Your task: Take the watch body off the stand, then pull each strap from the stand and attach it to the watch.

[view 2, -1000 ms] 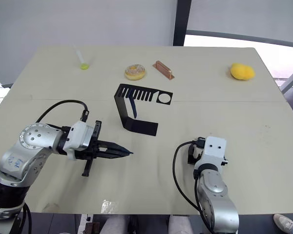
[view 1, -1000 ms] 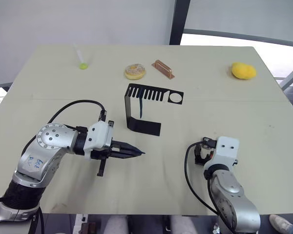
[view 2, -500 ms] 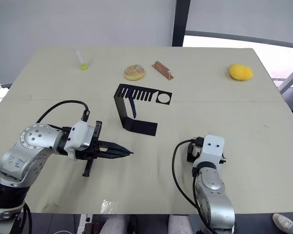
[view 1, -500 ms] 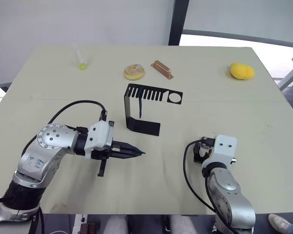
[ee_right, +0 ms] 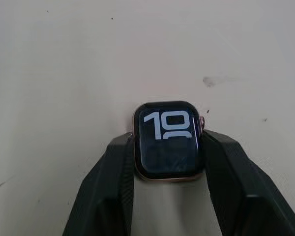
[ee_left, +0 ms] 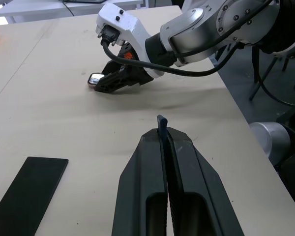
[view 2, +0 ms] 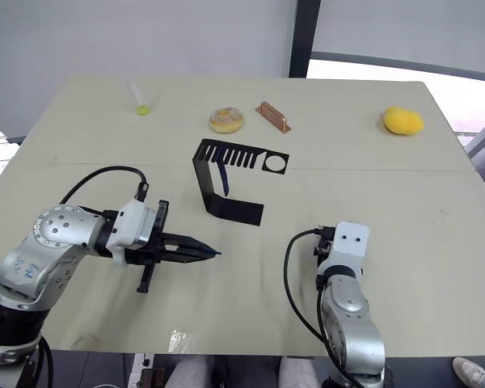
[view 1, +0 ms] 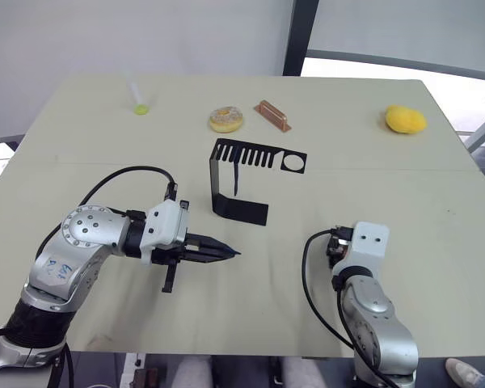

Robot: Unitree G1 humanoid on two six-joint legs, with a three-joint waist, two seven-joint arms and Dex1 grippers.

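A: Right wrist view: status of the watch body [ee_right: 168,140]?
B: Off the stand [view 1: 241,183], clamped between the right gripper [ee_right: 168,162] jaws.
A: Left gripper [ee_left: 164,147]?
B: Jaws closed on one strap [ee_left: 162,124], tip protruding. Second strap [view 1: 235,175] hangs on the stand.
A: Next?
B: Probably align strap end with the case slot.

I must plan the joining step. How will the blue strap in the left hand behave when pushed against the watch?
The strap is thin and flat, so it probably bends if pushed. Only a short tip sticks out of the left hand, which should keep it stiffer. It looks light.
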